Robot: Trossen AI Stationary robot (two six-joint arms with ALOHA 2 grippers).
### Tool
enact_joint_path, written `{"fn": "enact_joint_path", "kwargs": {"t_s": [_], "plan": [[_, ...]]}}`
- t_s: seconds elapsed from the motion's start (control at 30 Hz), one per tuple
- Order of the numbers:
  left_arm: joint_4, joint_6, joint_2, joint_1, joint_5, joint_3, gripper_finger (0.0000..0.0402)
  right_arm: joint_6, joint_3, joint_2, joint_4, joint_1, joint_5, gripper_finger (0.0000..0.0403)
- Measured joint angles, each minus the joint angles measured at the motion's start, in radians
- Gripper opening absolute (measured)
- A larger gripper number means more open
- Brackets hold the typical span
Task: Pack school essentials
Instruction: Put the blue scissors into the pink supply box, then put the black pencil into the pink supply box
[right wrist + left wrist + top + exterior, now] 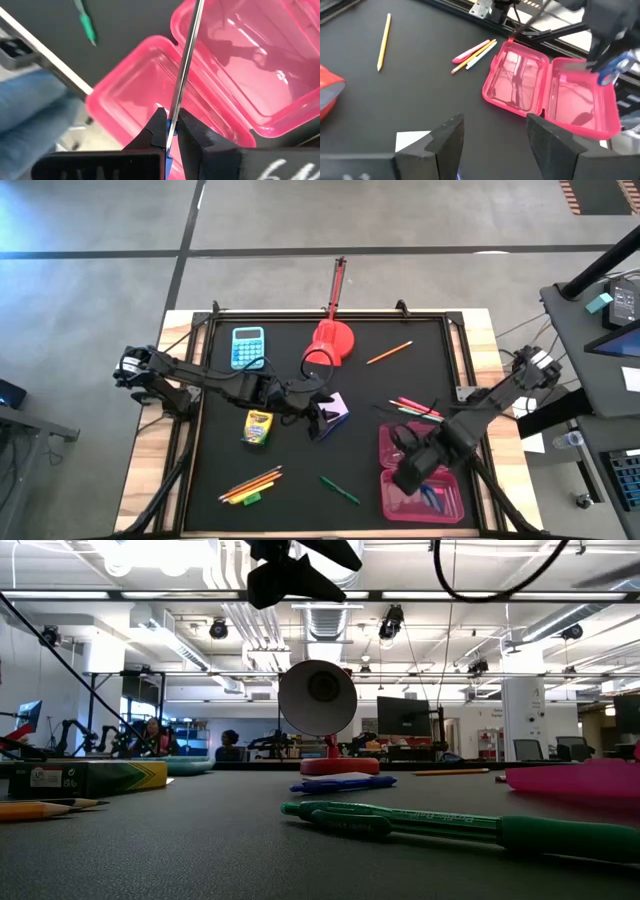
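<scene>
Right claw (171, 131) is clenched on the scissors (186, 65), hanging over the open pink case (430, 500) at the lower right of the overhead frame. Left claw (492, 142) is spread wide, released, right above the note pad (337, 405) mid-frame, nothing in it.

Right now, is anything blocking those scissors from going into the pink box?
Nothing visible. The right fingers are shut on the scissors directly over the open pink box, whose compartments look empty.
</scene>
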Motion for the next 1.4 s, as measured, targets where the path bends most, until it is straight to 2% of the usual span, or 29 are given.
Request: {"fn": "enact_joint_path", "kwargs": {"t_s": [0.23,0.4,0.67,0.9,1.0,1.13,1.4], "plan": [[0.000,-0.030,-0.005,0.000,0.057,0.000,0.0196,-0.060,-0.001,0.118,-0.013,0.043,-0.077,0.0012],[0.000,-0.061,-0.010,-0.001,0.085,0.000,0.0196,-0.080,-0.002,0.178,-0.016,0.071,-0.084,0.0012],[0.000,-0.061,-0.014,0.002,0.083,0.000,0.0196,-0.145,-0.002,0.248,-0.023,0.115,-0.072,0.0013],[0.001,-0.054,-0.014,0.011,0.078,0.000,0.0196,-0.224,-0.002,0.275,-0.026,0.155,0.018,0.0013],[0.001,-0.054,-0.014,0.015,0.077,0.000,0.0196,-0.243,-0.002,0.277,-0.027,0.171,0.021,0.0014],[0.001,-0.054,-0.014,0.015,0.077,0.000,0.0196,-0.221,-0.002,0.277,-0.023,0.187,0.022,0.0041],[0.001,-0.054,-0.014,0.015,0.078,0.000,0.0196,-0.182,0.002,0.277,-0.007,0.196,-0.028,0.0136]]}}
